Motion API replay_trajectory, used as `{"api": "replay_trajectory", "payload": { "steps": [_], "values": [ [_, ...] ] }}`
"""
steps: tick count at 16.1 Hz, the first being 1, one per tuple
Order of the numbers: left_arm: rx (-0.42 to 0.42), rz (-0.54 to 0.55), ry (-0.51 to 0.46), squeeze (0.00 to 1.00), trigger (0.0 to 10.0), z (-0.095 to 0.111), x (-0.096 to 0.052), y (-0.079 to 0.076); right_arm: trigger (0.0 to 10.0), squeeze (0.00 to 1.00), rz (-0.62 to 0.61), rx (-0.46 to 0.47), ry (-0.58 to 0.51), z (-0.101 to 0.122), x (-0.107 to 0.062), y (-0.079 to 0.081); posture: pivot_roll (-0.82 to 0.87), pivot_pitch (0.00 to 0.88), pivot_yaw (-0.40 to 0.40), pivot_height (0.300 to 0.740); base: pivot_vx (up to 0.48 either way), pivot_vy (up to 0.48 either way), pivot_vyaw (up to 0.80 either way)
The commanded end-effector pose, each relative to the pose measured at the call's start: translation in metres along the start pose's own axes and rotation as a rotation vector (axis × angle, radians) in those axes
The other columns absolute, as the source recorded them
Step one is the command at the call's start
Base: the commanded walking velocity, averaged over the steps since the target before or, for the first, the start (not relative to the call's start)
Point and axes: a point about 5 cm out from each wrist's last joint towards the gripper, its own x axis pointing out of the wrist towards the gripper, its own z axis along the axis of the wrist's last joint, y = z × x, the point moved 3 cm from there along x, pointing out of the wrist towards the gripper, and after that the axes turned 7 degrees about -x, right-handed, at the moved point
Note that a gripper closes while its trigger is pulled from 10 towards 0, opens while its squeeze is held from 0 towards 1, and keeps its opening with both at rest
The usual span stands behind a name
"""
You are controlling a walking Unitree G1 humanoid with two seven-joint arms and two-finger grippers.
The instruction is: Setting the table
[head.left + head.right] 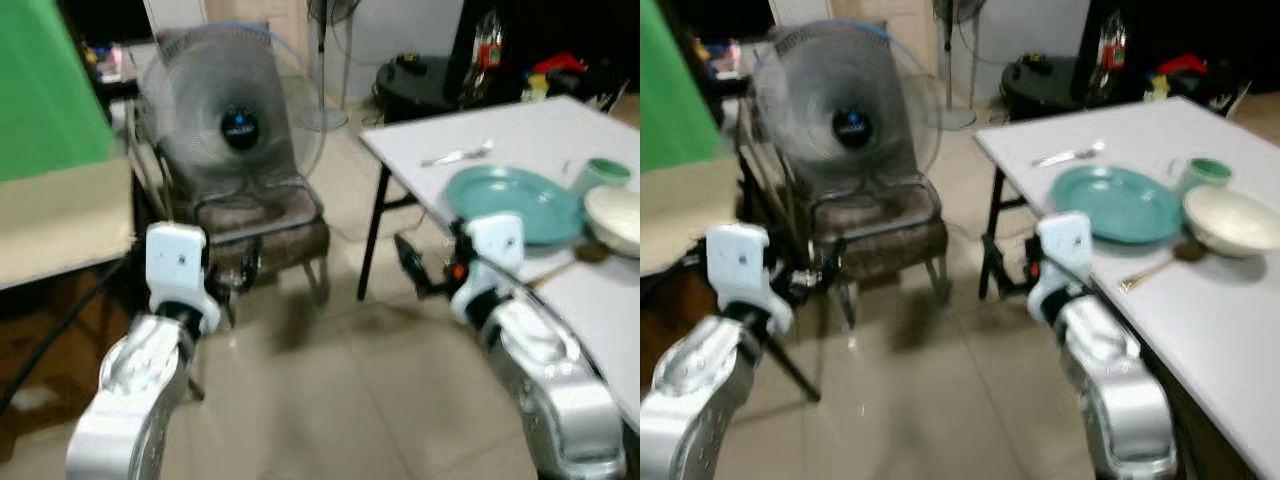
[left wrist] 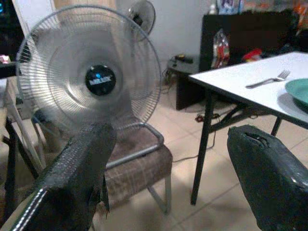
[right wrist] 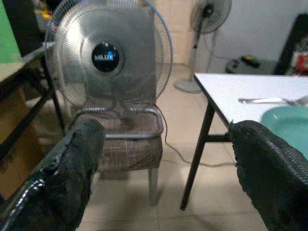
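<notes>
Both grippers wide and empty, held out over bare floor beside a half-laid table.

The left gripper (image 2: 168,178) and right gripper (image 3: 163,173) each have fingers spread wide, nothing between them, pointing toward a running electric fan (image 1: 238,125) standing on a padded chair (image 1: 262,225). The white folding table (image 1: 1200,300) lies to the robot's right, carrying a teal plate (image 1: 1118,203), a cream bowl (image 1: 1232,220) just beside it, a green cup (image 1: 1206,172), a fork (image 1: 1068,155) and a brass-coloured spoon (image 1: 1155,267). The right arm sits close against the table edge, so I judge a turn toward the settings could knock the plate or jolt the table. Blur softens everything; the spoon's bowl is hard to read, and the near end of the table is cut off.
</notes>
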Motion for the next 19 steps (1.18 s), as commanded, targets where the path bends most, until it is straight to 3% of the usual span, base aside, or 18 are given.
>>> {"api": "replay_trajectory", "payload": {
  "steps": [1, 14, 15, 16, 17, 18, 19],
  "values": [
    [-0.001, 0.011, 0.016, 0.0, 10.0, -0.0036, -0.0014, 0.0034, 10.0, 1.0, 0.028, 0.004, -0.022, 0.0049, 0.0013, 0.0047, 0.02, 0.0, 0.002, 0.74, 0.0, 0.349, 0.0],
    [0.008, 0.019, 0.017, 0.0, 10.0, -0.0025, -0.0009, 0.0079, 10.0, 1.0, 0.009, 0.031, -0.013, 0.0032, 0.0028, 0.0037, 0.03, 0.0, 0.01, 0.74, 0.0, 0.347, 0.0],
    [0.008, 0.02, 0.017, 0.0, 10.0, -0.0026, -0.0009, 0.008, 10.0, 0.77, 0.008, 0.031, -0.012, 0.0031, 0.0028, 0.0031, 0.03, 0.0, 0.009, 0.74, 0.0, 0.349, 0.0],
    [0.007, 0.02, 0.017, 0.0, 10.0, -0.0026, -0.0009, 0.0078, 10.0, 0.77, 0.008, 0.031, -0.012, 0.0031, 0.0028, 0.0029, 0.03, 0.0, 0.009, 0.74, 0.0, 0.349, 0.0],
    [0.006, 0.019, 0.018, 0.0, 10.0, -0.0028, -0.0007, 0.0073, 10.0, 0.13, 0.009, 0.035, -0.008, 0.0025, 0.0029, 0.0026, 0.03, 0.0, 0.005, 0.74, 0.0, 0.356, 0.0],
    [0.006, 0.019, 0.018, 0.0, 10.0, -0.0029, -0.0008, 0.0071, 10.0, 0.0, 0.01, 0.036, -0.005, 0.0021, 0.003, 0.0025, 0.03, 0.0, 0.005, 0.74, 0.0, 0.364, 0.0],
    [0.005, 0.021, 0.019, 0.0, 10.0, -0.003, -0.0016, 0.0074, 10.0, 0.0, 0.011, 0.041, -0.003, 0.0017, 0.0034, 0.0029, 0.03, 0.0, 0.003, 0.74, 0.0, 0.368, 0.0]
  ]
}}
